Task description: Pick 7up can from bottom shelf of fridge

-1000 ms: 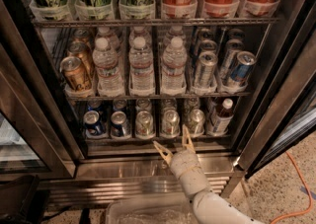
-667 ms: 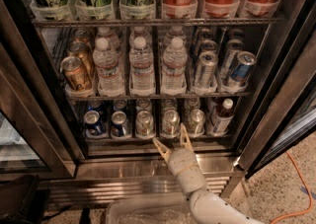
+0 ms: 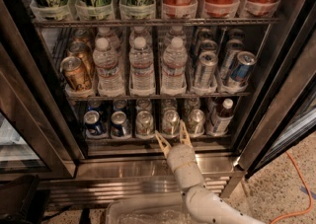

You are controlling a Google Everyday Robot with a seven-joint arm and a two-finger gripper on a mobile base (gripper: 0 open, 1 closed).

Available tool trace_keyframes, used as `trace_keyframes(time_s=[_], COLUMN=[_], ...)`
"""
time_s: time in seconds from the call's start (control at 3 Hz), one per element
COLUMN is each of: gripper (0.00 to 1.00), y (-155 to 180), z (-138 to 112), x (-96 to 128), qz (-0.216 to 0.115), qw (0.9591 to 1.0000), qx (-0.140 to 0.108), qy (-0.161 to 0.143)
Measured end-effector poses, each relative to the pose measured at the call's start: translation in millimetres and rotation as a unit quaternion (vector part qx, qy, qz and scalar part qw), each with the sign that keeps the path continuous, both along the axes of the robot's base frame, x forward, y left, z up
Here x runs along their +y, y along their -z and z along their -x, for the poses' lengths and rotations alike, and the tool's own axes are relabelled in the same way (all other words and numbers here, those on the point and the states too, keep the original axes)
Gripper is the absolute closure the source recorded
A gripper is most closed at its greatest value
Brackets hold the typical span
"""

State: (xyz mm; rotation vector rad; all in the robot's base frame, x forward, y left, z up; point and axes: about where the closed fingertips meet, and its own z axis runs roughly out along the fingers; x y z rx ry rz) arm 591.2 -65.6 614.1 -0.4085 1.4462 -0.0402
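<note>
The fridge (image 3: 276, 94) stands open in front of me. Its bottom shelf (image 3: 148, 138) holds a row of short cans: two blue at the left, then three pale silver-green ones. The middle pale one, the 7up can (image 3: 170, 121), stands upright right behind my gripper. My gripper (image 3: 173, 137) is at the shelf's front edge, just below and in front of that can. It is open and empty, with one fingertip (image 3: 162, 142) to the left and the other up at the right, not touching the can.
Blue cans (image 3: 93, 122) and a dark bottle (image 3: 220, 115) flank the pale cans. Water bottles (image 3: 142, 65) and tall cans fill the rack above. The steel base grille (image 3: 128, 183) lies below, the door frame (image 3: 39, 119) at left, and an orange cable (image 3: 301, 188) on the floor at right.
My gripper has crept slightly forward toward the bottom shelf's front edge. The cans have not moved.
</note>
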Motion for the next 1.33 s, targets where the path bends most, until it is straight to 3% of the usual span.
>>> trace_keyframes(time_s=[0.67, 1.33], gripper=[0.31, 0.31], y=[-1, 5], z=[-16, -27], x=[-12, -6], qz=[-0.008, -0.015], qw=[0.9991, 0.9993], qx=[-0.016, -0.006], qy=[0.038, 0.034])
